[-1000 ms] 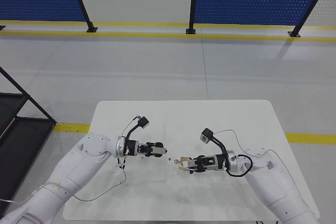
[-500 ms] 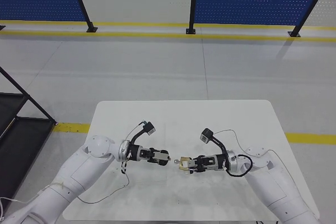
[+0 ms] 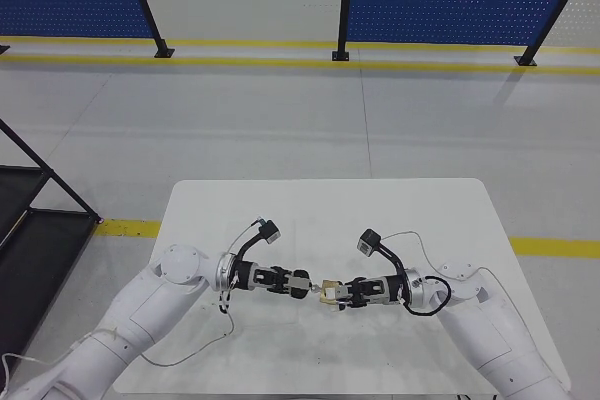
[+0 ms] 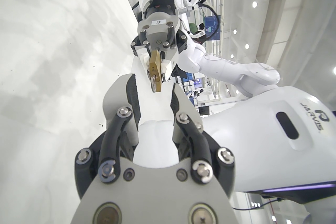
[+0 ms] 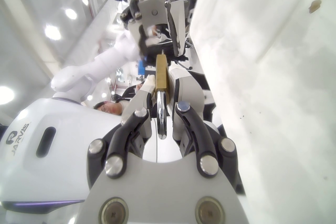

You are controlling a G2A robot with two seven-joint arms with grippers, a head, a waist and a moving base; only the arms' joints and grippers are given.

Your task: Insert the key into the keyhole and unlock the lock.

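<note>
Centrally, blocky brass lock (image 5: pixel 160 70), round key (image 4: pixel 153 83), right gripper (image 5: pixel 160 86) clamping

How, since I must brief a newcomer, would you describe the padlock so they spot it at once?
Start at the white table and find the right pincer above its middle. Clamped there is the padlock: a small brass block with a silver shackle, the only gold-coloured thing among white and black robot parts.

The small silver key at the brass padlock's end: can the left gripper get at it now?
Probably yes: the open left gripper faces the key with nothing between, and the right gripper holds the padlock.
</note>
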